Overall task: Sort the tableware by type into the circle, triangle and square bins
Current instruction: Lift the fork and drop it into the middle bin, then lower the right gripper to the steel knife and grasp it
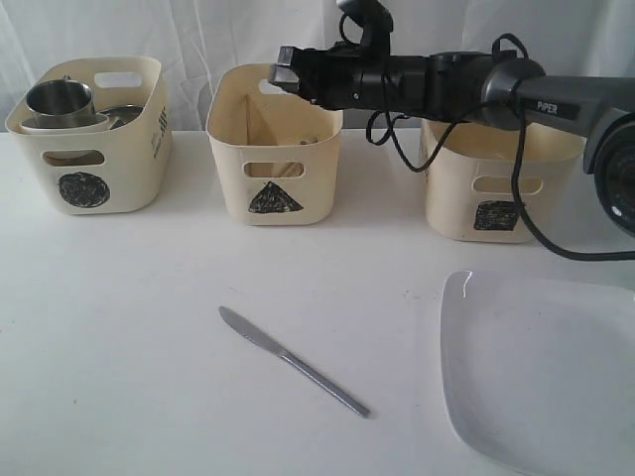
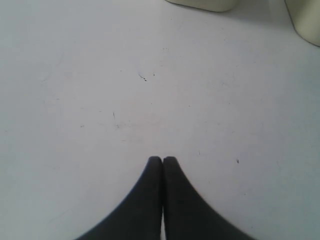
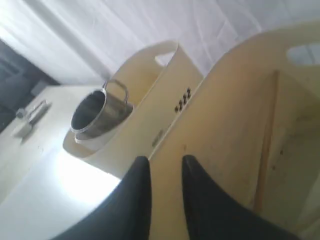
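Right gripper [image 3: 162, 161] hangs over the rim of the triangle bin [image 1: 273, 149], fingers parted a little and nothing between them: released, empty. Down inside that bin a wooden stick [image 3: 265, 160] leans on the wall, a chopstick by the look of it. Left gripper [image 2: 162, 159] is clenched tight, tips touching, holding nothing, low over bare table [image 1: 129, 327]. The circle bin [image 1: 99, 149] is loaded, steel mug [image 1: 60, 99] sitting on top; what the square bin [image 1: 496, 188] holds can't be seen from here. Two pieces are left out: the knife [image 1: 293, 359] lies flat in the open, mid-table, blade pointing toward the circle bin, and the big white plate [image 1: 536, 377] sits near the front right, well apart from it. The knife looks light, stiff and slick, and it lies thin against the table, so the best bet is a pinch across the handle near its middle, fingers straddling the narrow sides. The plate seems heavier, maybe breakable, and too broad to span; its raised rim is likely the only hold.
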Robot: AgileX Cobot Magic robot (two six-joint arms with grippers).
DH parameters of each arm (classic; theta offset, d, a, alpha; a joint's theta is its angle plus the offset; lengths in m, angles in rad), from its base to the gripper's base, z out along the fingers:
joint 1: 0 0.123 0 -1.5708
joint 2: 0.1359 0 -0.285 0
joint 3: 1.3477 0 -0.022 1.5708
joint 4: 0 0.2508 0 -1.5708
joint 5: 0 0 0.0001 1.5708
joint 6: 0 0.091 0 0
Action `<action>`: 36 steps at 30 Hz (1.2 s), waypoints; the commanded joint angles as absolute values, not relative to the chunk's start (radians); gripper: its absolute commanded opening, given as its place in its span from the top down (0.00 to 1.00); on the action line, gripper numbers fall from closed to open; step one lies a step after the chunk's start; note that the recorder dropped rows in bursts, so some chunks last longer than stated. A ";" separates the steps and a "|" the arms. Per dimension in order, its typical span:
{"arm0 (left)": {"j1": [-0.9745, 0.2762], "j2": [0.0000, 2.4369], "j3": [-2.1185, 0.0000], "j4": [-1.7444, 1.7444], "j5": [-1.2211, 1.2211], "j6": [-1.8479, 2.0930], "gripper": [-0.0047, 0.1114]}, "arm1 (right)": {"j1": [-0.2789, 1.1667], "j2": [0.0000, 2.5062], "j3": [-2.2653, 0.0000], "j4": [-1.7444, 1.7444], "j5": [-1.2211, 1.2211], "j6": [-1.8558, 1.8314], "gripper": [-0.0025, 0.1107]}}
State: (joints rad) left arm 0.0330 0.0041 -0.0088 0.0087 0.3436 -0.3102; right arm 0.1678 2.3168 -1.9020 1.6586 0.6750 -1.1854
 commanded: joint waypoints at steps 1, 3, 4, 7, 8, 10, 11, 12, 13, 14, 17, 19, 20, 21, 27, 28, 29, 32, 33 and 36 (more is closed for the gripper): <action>0.025 0.000 -0.001 0.009 0.389 -0.310 0.96 | 0.160 2.261 -1.905 1.209 0.758 -0.844 0.98; 0.025 0.000 -0.001 0.009 0.389 -0.310 0.96 | 0.165 2.227 -1.905 0.917 0.781 -0.666 0.98; 0.025 0.000 -0.001 0.009 0.389 -0.310 0.96 | 0.174 2.211 -1.905 0.776 0.806 -0.598 0.98; 0.025 0.000 -0.001 0.009 0.389 -0.310 0.96 | 0.219 2.132 -1.891 0.434 0.887 -0.412 0.98; 0.025 0.000 -0.001 0.009 0.389 -0.310 0.96 | 0.243 2.103 -1.879 0.351 0.921 -0.349 0.98; 0.025 0.000 -0.001 0.009 0.389 -0.310 0.96 | 0.297 2.048 -1.836 0.274 1.013 -0.203 0.98; 0.025 0.000 -0.001 0.009 0.389 -0.310 0.96 | 0.321 2.028 -1.811 0.260 1.057 -0.149 0.98; 0.025 0.000 -0.001 0.009 0.389 -0.310 0.96 | 0.356 2.007 -1.770 0.240 1.107 -0.131 0.98; 0.025 0.000 -0.001 0.009 0.389 -0.310 0.96 | 0.395 1.988 -1.720 0.217 1.144 -0.127 0.98; 0.025 0.000 -0.001 0.009 0.389 -0.310 0.96 | 0.436 1.977 -1.675 0.189 1.156 -0.127 0.98; 0.025 0.000 -0.001 0.009 0.389 -0.310 0.96 | 0.542 1.955 -1.524 0.093 1.081 -0.111 0.98; 0.025 0.000 -0.001 0.009 0.389 -0.310 0.96 | 0.593 1.955 -1.477 0.060 1.024 -0.078 0.98; 0.025 0.000 -0.001 0.009 0.389 -0.310 0.96 | 0.610 1.955 -1.465 0.060 1.011 -0.066 0.98; 0.025 0.000 -0.001 0.009 0.389 -0.310 0.96 | 0.631 1.955 -1.451 0.062 1.004 -0.063 0.98; 0.025 0.000 -0.001 0.009 0.389 -0.310 0.96 | 0.667 1.958 -1.416 0.048 0.949 -0.065 0.97; 0.025 0.000 -0.001 0.009 0.389 -0.310 0.96 | 0.667 1.958 -1.416 0.048 0.946 -0.065 0.95; 0.025 0.000 -0.001 0.009 0.389 -0.310 0.96 | 0.667 1.958 -1.416 0.048 0.946 -0.067 0.92; 0.025 0.000 -0.001 0.009 0.389 -0.310 0.96 | 0.667 1.958 -1.416 0.052 0.946 -0.077 0.76; 0.025 0.000 -0.001 0.009 0.389 -0.310 0.96 | 0.667 1.962 -1.416 0.052 0.943 -0.086 0.70; 0.025 0.000 -0.001 0.009 0.389 -0.310 0.96 | 0.667 1.981 -1.416 0.049 0.908 -0.106 0.58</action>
